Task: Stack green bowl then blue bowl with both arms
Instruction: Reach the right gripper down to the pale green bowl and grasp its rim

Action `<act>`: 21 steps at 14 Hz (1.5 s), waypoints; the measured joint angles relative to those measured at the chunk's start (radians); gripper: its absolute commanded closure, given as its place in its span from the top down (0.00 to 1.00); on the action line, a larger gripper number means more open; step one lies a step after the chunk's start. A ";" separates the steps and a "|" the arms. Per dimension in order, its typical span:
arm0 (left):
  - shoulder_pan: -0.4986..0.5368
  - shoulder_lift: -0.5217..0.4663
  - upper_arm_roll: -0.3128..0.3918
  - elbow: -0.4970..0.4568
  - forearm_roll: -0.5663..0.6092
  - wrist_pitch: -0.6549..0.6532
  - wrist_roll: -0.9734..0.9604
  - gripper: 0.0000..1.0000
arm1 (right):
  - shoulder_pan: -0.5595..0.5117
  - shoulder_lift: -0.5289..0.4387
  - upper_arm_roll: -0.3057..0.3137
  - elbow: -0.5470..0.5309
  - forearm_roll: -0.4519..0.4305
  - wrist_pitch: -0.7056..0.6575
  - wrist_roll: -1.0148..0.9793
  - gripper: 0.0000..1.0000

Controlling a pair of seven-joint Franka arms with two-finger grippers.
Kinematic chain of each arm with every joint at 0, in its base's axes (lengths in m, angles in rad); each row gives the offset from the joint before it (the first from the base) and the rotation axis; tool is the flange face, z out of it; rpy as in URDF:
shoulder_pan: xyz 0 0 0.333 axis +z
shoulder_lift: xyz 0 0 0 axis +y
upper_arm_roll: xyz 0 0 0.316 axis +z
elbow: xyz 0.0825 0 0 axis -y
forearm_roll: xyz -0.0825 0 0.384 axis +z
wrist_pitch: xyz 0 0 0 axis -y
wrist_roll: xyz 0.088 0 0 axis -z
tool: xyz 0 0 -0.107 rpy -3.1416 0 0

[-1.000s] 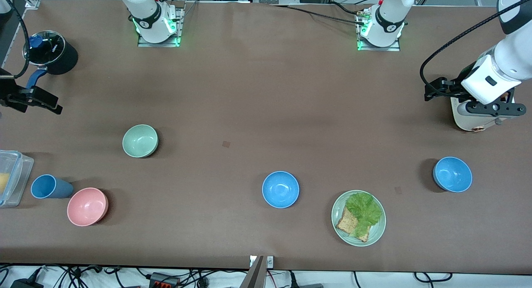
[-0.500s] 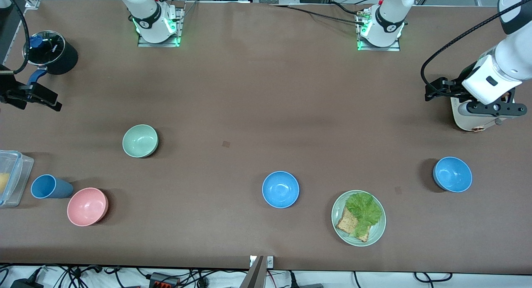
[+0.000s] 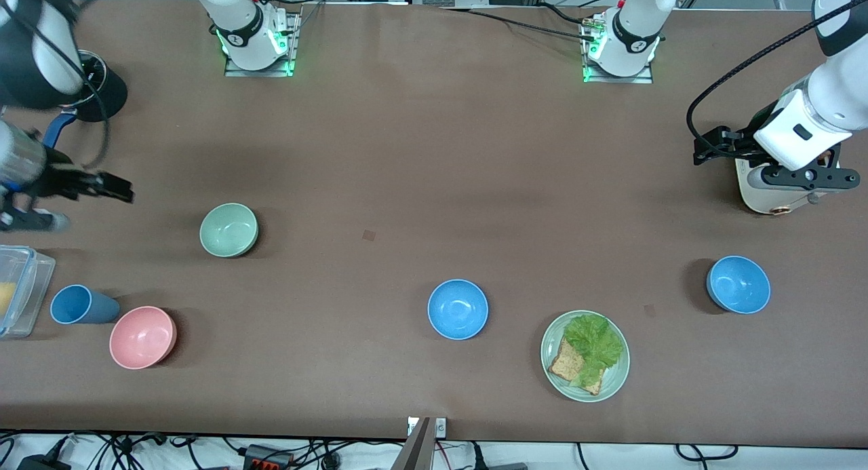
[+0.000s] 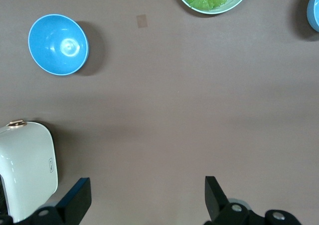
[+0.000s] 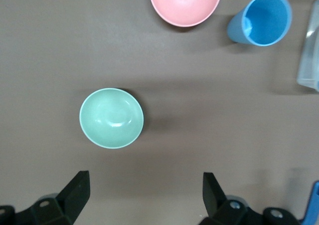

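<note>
Bowls sit apart on the brown table (image 3: pixel 407 151), nothing stacked yet. The green bowl (image 3: pixel 229 230) stands toward the right arm's end, farther from the front camera than the pink bowl (image 3: pixel 143 337) and blue cup (image 3: pixel 83 304). The right gripper (image 5: pixel 144 197), jaws spread wide, hovers over the table beside it, likely lining up a grasp. One blue bowl (image 3: pixel 458 309) sits mid-table beside the plate (image 3: pixel 553 375) of lettuce and toast; the other blue bowl (image 3: pixel 738 284) lies toward the left arm's end. The left gripper (image 4: pixel 147 200), also agape, waits over a white appliance (image 4: pixel 25 165).
</note>
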 measured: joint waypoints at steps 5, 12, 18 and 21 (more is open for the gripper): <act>0.000 0.000 0.000 0.000 0.000 -0.001 0.002 1.00 | 0.019 0.198 0.002 -0.005 0.000 0.045 0.001 1.00; 0.000 0.000 0.000 0.000 0.000 -0.001 0.003 1.00 | 0.023 0.369 0.000 -0.007 0.000 0.103 0.002 0.95; 0.000 0.000 0.001 0.000 0.000 -0.001 0.003 1.00 | 0.021 0.420 0.000 -0.007 0.016 0.116 0.006 0.56; 0.000 0.000 0.001 0.000 0.000 -0.001 0.003 1.00 | 0.019 0.440 0.000 -0.007 0.053 0.129 0.006 0.25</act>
